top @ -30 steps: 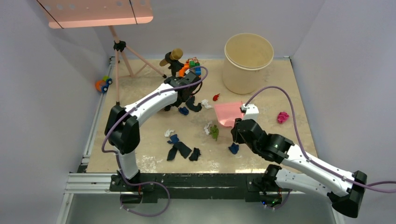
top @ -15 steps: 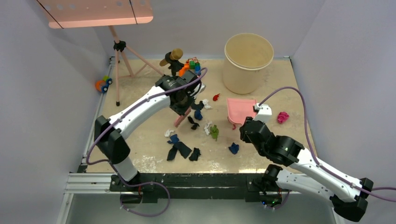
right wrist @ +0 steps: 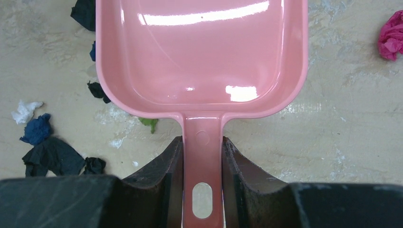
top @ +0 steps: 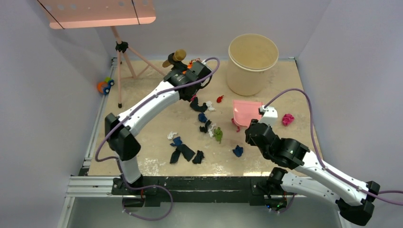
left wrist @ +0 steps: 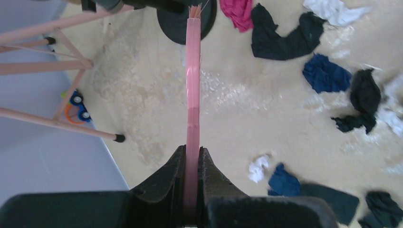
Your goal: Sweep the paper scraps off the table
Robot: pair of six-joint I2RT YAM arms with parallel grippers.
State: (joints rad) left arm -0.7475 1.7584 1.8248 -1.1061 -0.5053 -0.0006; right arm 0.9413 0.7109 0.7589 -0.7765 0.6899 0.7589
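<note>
Left gripper (left wrist: 192, 159) is pinched tight on the thin handle of the pink brush (left wrist: 192, 95), jaws flat against it, up around 12 o'clock on the table (top: 152, 142). The paper scraps (top: 185, 153) are strung out across the table from right beside that gripper down toward 6 o'clock: navy, blue, white, one green, one tiny red. The darkest bunch sits near 7 o'clock. Right gripper (right wrist: 202, 147) is closed on the handle of the pink dustpan (right wrist: 199, 52), which sits at 3 o'clock of the scrap trail. One pink scrap (top: 287, 118) lies alone at 3 o'clock of the dustpan. The beige bucket (top: 252, 59) stands at its 12 o'clock.
</note>
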